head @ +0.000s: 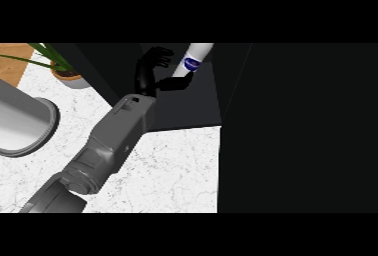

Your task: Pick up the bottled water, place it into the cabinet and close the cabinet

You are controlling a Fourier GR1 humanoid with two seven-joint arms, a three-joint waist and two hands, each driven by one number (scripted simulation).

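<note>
Bottled water (pixel 194 61) in the cabinet (pixel 184 107) — left hand (pixel 148 75) at its base
White with a blue label (tilted), it sits in the cabinet's dark interior; whether the hand grips it cannot be told. Left of the cabinet — a potted plant (pixel 66 74) and a grey basin (pixel 29 125) on the marble counter (pixel 177 165).

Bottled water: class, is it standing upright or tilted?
Tilted: the bottled water leans up toward the right, its lower end at the left hand.
</note>
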